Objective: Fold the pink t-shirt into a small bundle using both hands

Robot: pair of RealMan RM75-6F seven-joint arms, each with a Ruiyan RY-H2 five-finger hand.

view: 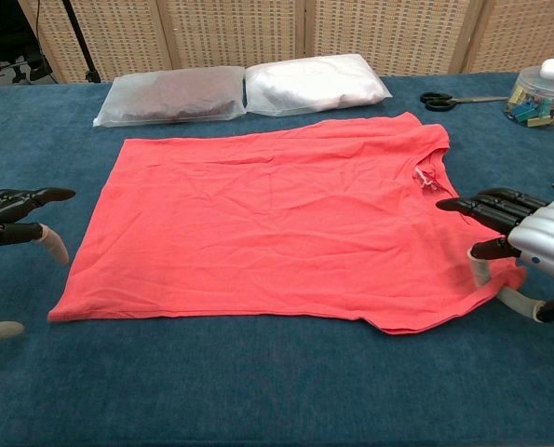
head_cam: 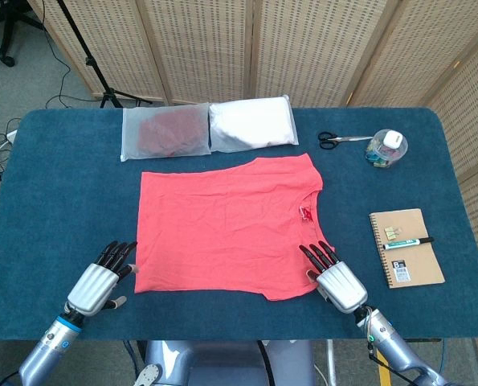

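Observation:
The pink t-shirt [head_cam: 222, 225] lies spread flat on the blue table [head_cam: 62, 185], collar toward the right. The chest view shows the same shirt [view: 267, 223]. My left hand [head_cam: 100, 281] hovers just left of the shirt's near-left corner with its fingers stretched forward and apart, holding nothing. In the chest view this left hand [view: 11, 228] sits at the left edge of the frame, clear of the cloth. My right hand [head_cam: 335, 277] is at the shirt's near-right corner, fingers extended over the sleeve edge. From the chest view the right hand [view: 528, 247] has the cloth's rim pinched between thumb and finger.
Two bagged garments, one dark red [head_cam: 165, 133] and one white [head_cam: 251, 123], lie behind the shirt. Scissors [head_cam: 339, 140] and a clear tub of clips [head_cam: 387, 149] sit at the back right. A brown notebook [head_cam: 406, 248] with a pen lies right of the shirt.

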